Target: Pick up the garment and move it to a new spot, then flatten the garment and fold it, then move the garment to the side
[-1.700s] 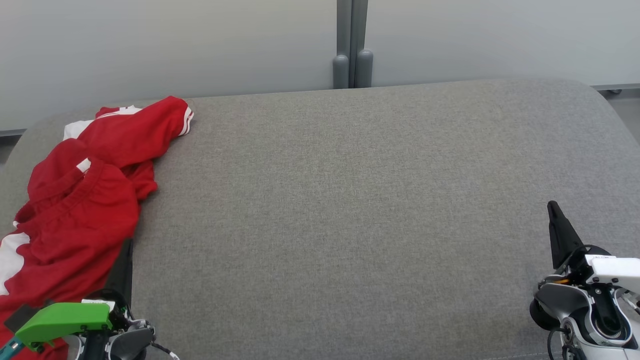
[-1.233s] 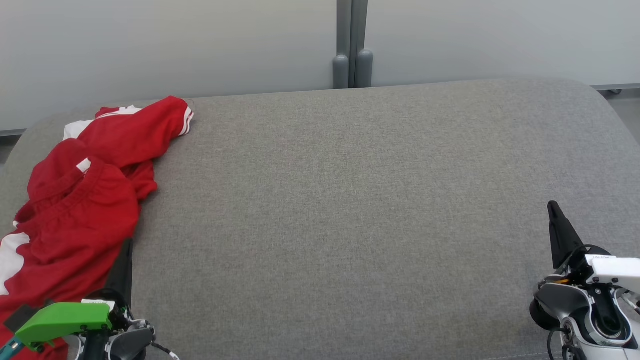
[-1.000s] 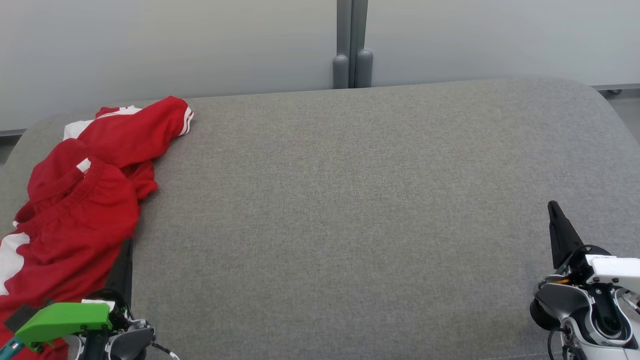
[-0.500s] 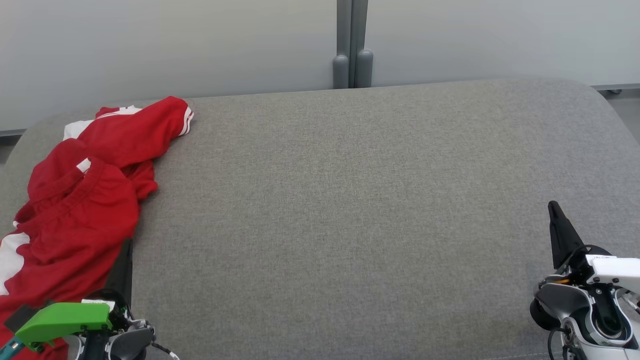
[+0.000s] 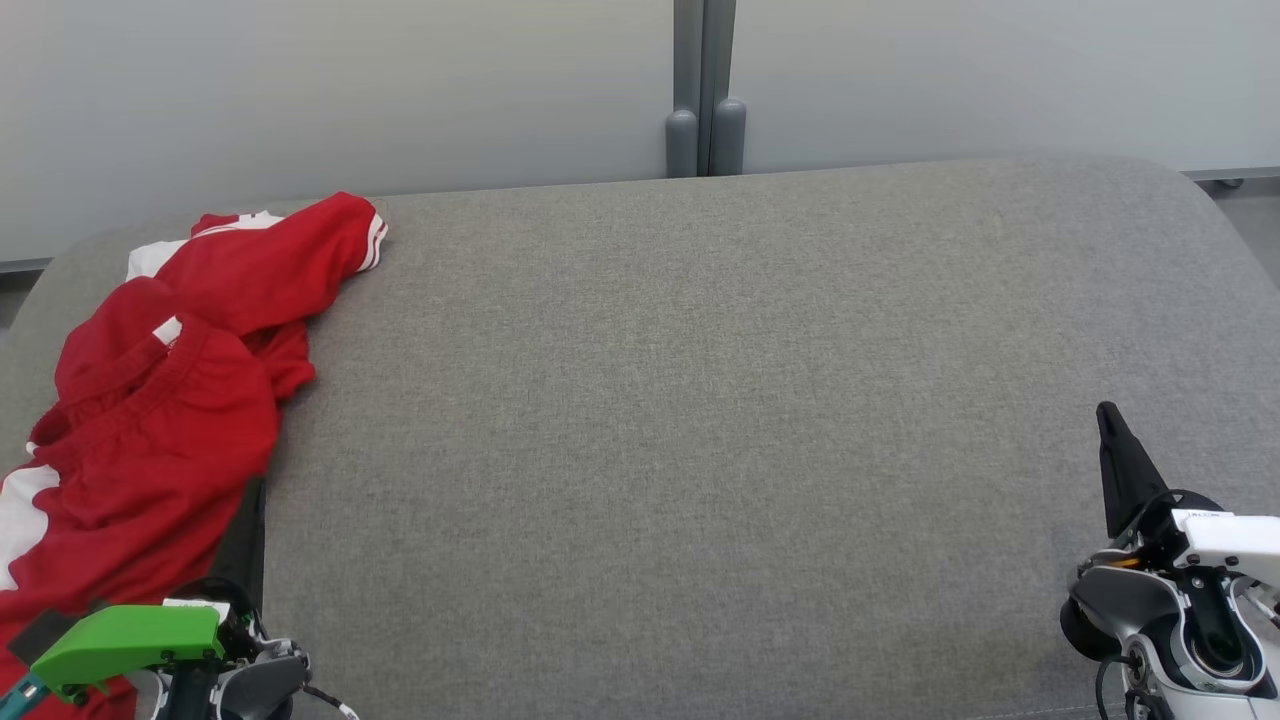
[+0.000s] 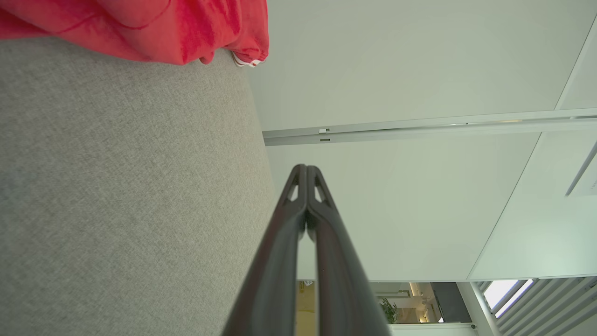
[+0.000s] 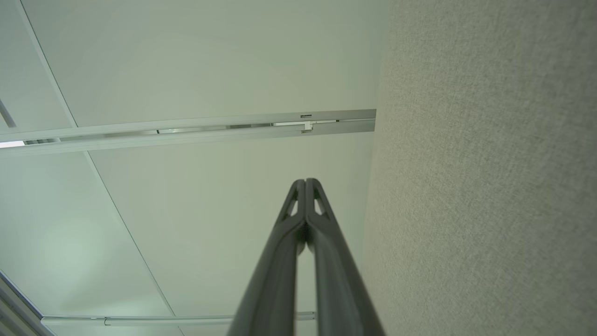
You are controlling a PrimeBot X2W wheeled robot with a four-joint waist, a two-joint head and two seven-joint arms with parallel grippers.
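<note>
Garment: red with white trim, crumpled in a heap along the desk's left edge, spread from the far left corner toward the near left corner; white-striped cuff lying nearest the far edge.
Desk: grey fabric top with rounded corners.
Left gripper: at the near left corner, just beside the garment's right edge; fingers pressed together tip to tip, gripping nothing; contact with the cloth impossible to tell.
Right gripper: at the near right corner, well apart from the garment; fingers closed against each other, empty.
Green cover: on the left wrist, at the near edge.
Backdrop: pale wall panels, two grey posts behind the far edge.
</note>
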